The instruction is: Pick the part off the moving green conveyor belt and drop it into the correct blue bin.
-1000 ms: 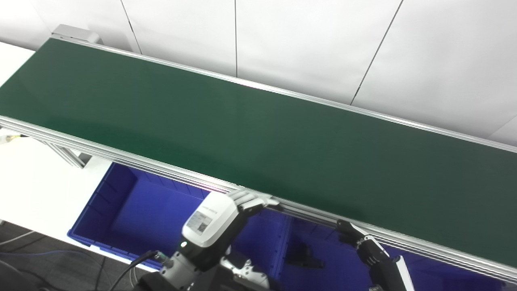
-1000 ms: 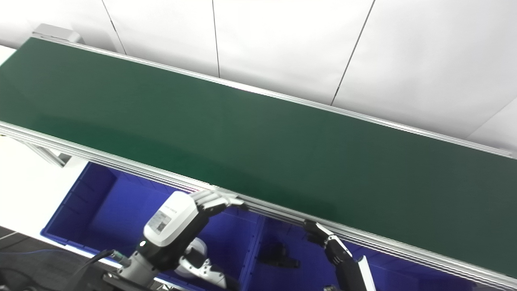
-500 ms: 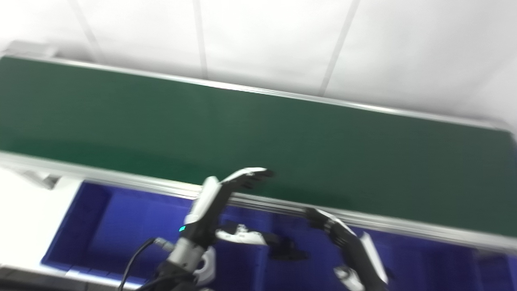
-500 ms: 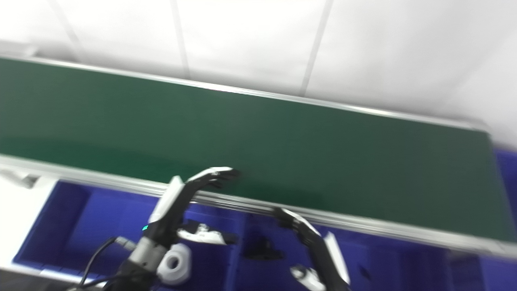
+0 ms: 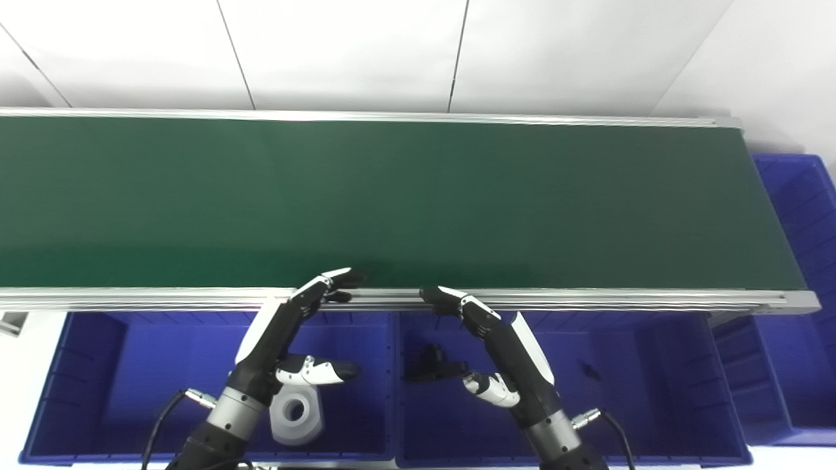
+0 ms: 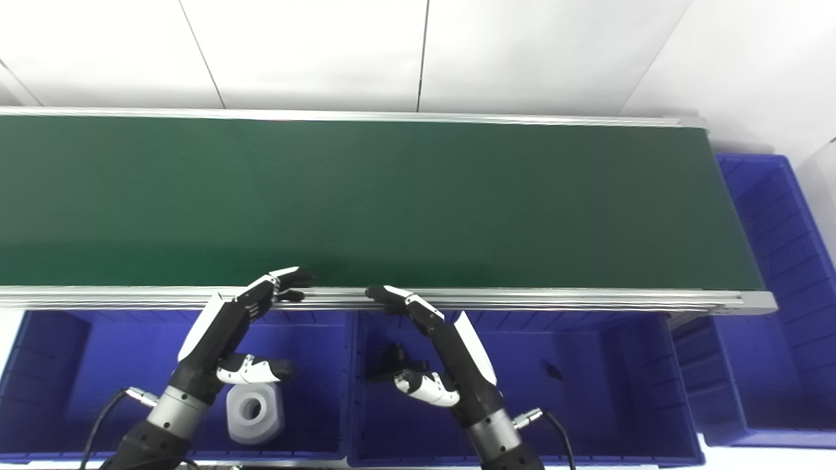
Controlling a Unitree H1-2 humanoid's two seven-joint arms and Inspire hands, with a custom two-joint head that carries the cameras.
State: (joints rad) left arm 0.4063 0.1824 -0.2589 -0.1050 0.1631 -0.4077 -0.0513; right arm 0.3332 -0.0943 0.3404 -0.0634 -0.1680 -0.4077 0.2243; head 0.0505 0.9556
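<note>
- On the belt (image 5: 418, 196): no part in view anywhere along its green surface; nothing is available to pick at this moment.
- Left hand (image 5: 287, 333): empty, fingers extended and apart, tips resting at the belt's near rail (image 5: 588, 299), thumb held out over the left bin (image 5: 85, 391).
- Right hand (image 5: 496, 339): empty, fingers extended and apart, tips at the same rail, thumb out over the middle bin (image 5: 653, 391).
- Left bin holds a white part (image 5: 297, 412), partly behind the left forearm. Middle bin holds a black part (image 5: 431, 364). Both appear already sorted.
- A further bin (image 5: 797, 196) stands beyond the belt's right end.
- Risk: fingertips touching the rail may drag on the moving belt or snag as they lift.
- Risk: a part arriving from off-frame allows little warning; a late reach would let it run off the right end.
- Risk: with the two hands close together, both reaching for one part could collide.
</note>
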